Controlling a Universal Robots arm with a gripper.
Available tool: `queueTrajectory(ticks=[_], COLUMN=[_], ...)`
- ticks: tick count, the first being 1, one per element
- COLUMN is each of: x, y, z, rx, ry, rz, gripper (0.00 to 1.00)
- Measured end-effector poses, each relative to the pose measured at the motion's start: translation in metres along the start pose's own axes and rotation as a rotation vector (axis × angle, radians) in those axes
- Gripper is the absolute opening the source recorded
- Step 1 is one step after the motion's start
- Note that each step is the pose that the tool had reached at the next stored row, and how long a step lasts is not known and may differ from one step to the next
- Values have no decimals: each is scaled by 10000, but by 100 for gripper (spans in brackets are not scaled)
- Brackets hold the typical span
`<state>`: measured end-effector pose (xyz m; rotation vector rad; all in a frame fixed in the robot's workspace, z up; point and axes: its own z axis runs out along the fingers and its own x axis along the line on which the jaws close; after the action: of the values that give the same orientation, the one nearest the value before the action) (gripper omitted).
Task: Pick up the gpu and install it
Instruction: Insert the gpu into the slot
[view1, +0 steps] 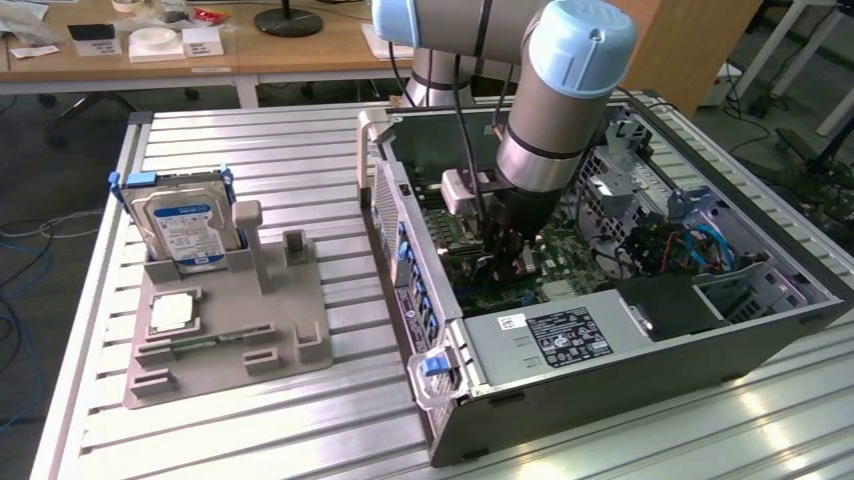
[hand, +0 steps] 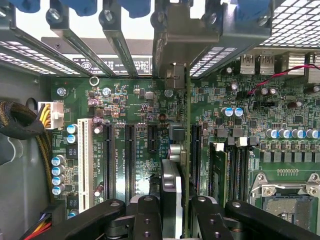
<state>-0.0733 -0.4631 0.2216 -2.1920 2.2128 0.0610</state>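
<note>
In the wrist view the gpu (hand: 181, 150) shows edge-on as a thin card standing over the green motherboard (hand: 125, 105), between the long black expansion slots. Its pale metal bracket (hand: 187, 40) lies against the case's rear slot openings. My gripper (hand: 177, 220) is shut on the card, with a black finger (hand: 150, 220) on one side and another on the other side. The exterior view shows my gripper (view1: 511, 255) reaching straight down into the open computer case (view1: 601, 360). There the arm hides the card. I cannot tell whether the card sits in a slot.
On the exterior view's left a grey fixture (view1: 227, 350) on the slatted table carries a silver hard drive (view1: 187, 225) and a small square CPU chip (view1: 174, 312). Inside the case are the power supply (view1: 574, 335), blue cables (view1: 701, 245), RAM sticks (hand: 227, 165) and an empty CPU socket (hand: 287, 195).
</note>
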Motion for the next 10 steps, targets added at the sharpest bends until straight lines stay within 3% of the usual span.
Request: queueTrajectory(ticks=[10], x=[2], y=[1], z=[35], rx=[16], ry=[0], rz=[-1], gripper=[28])
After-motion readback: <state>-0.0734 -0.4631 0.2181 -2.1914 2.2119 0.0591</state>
